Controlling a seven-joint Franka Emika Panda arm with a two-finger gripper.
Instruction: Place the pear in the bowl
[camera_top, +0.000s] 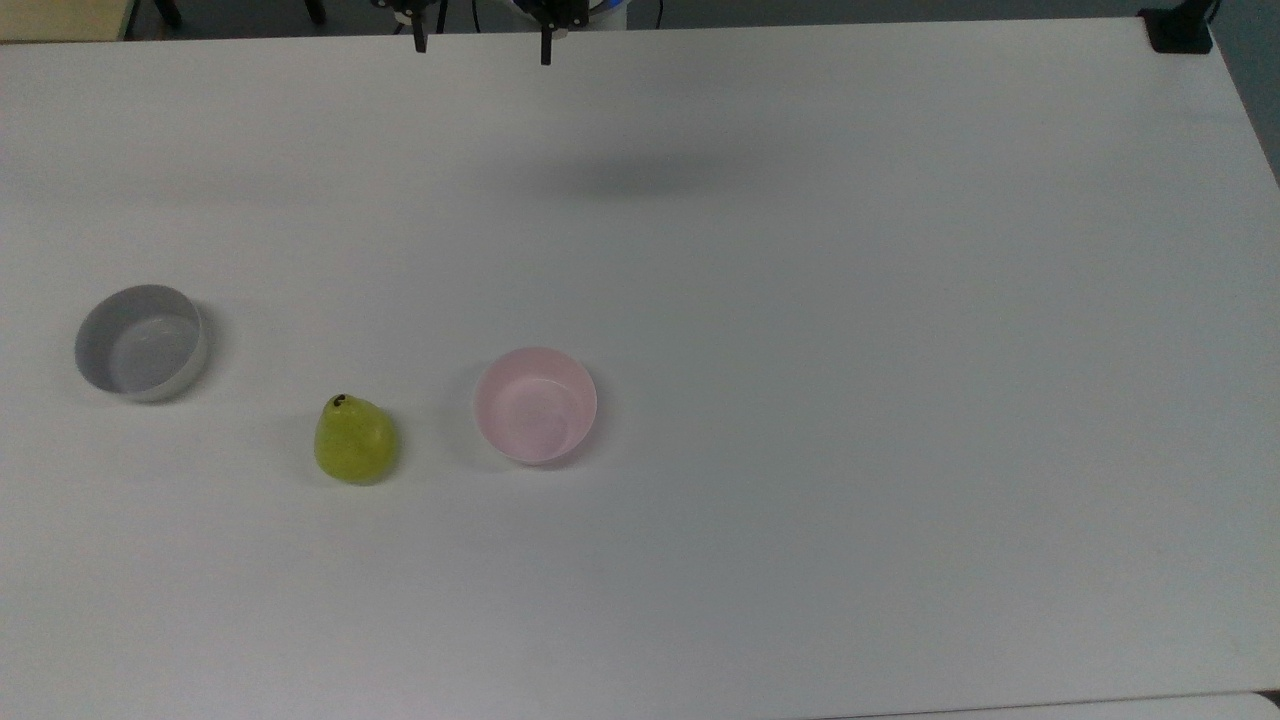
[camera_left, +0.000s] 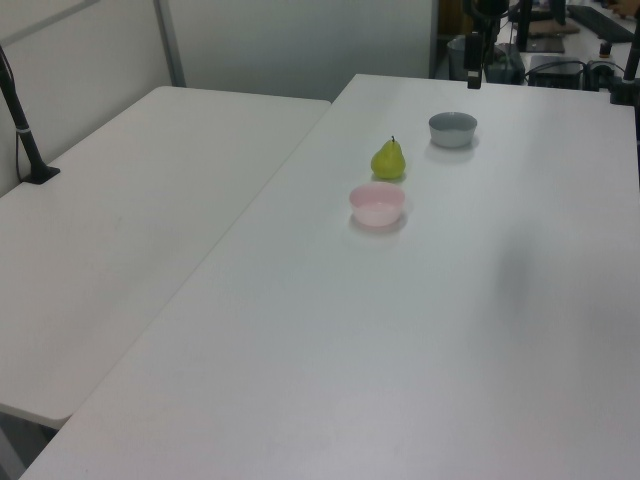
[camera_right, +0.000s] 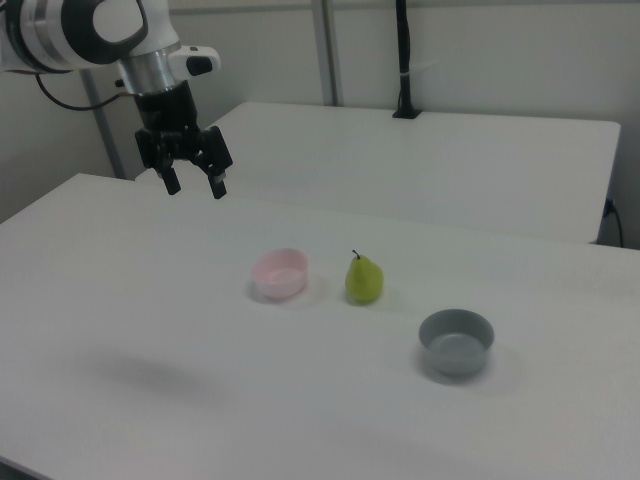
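Note:
The yellow-green pear (camera_top: 355, 440) (camera_left: 388, 160) (camera_right: 364, 280) stands upright on the white table, stem up. Just to its right in the top view sits the pale pink bowl (camera_top: 536, 405) (camera_left: 377, 203) (camera_right: 279, 273), with nothing in it. My gripper (camera_top: 483, 48) (camera_right: 195, 186) hangs open and holds nothing, high above the table. In the top view it is at the far edge, well away from both pear and bowl. In the right view it is up and to the left of the pink bowl.
A grey bowl (camera_top: 140, 342) (camera_left: 452, 128) (camera_right: 456, 340) of similar size sits beyond the pear, opposite the pink one. A second white table (camera_left: 150, 200) adjoins this one. A black clamp (camera_top: 1180, 30) is fixed at the table's far right corner in the top view.

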